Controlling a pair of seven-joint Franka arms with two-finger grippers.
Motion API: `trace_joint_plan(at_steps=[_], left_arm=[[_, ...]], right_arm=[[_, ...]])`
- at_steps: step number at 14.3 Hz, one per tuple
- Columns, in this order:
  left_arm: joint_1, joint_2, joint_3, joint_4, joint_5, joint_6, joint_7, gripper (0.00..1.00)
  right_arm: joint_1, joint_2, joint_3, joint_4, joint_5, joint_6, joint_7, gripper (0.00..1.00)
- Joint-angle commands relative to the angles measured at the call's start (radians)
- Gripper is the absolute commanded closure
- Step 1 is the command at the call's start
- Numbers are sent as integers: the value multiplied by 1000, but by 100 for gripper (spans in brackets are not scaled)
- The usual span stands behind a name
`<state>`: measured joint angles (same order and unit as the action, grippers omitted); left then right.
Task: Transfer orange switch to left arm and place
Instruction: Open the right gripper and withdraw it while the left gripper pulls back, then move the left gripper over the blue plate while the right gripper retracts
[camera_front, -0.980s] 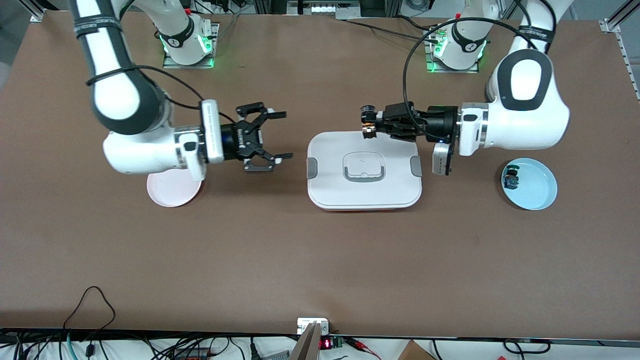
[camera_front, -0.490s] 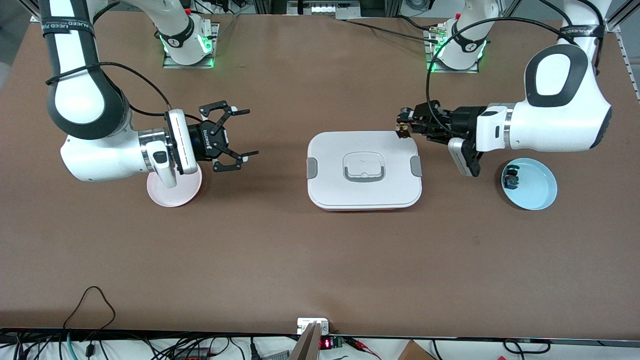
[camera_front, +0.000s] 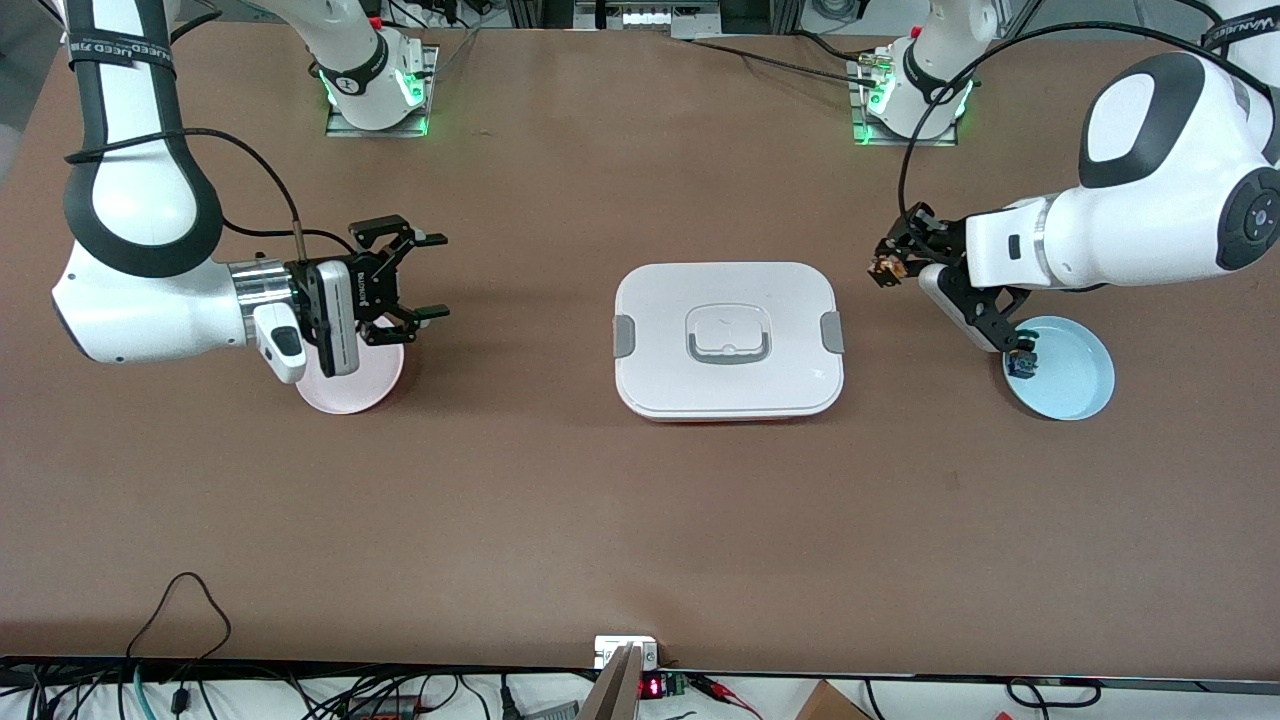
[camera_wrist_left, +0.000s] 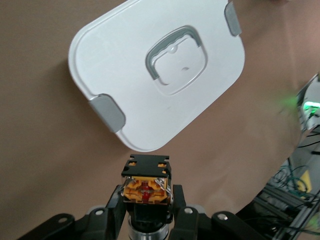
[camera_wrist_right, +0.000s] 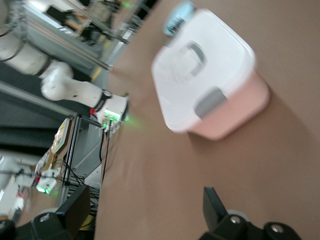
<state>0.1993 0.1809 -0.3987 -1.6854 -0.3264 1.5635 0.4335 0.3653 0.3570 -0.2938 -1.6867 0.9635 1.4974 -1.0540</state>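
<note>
The orange switch (camera_front: 883, 269) hangs in the air with my left gripper (camera_front: 893, 258) shut on it, over bare table between the box (camera_front: 728, 340) and a blue plate (camera_front: 1075, 385). In the left wrist view the switch (camera_wrist_left: 146, 184) sits clamped between the black fingers (camera_wrist_left: 113, 206), its orange face toward the camera, and the white box (camera_wrist_left: 160, 70) lies apart from it. My right gripper (camera_front: 440, 276) is open and holds nothing, over the table at the rim of a pink plate (camera_front: 350, 388). The right wrist view shows the box (camera_wrist_right: 205, 85) well away from that gripper (camera_wrist_right: 145, 210).
A small blue-and-green switch (camera_front: 1022, 358) lies in the blue plate, just under the left wrist. The pink plate toward the right arm's end is partly hidden by the right wrist. Cables and a power strip (camera_front: 627, 650) run along the table edge nearest the front camera.
Both arms have pulled back from the box toward their own ends of the table. The left gripper carried the switch from over the box's edge toward the blue plate. The right gripper stayed open.
</note>
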Motion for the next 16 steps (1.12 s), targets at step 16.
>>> trace_joint_plan(at_steps=[16], left_arm=[[168,166,-2,-123,762,277,790,79]], right_arm=[[29,-20,7,229,-977,-26,879,0]])
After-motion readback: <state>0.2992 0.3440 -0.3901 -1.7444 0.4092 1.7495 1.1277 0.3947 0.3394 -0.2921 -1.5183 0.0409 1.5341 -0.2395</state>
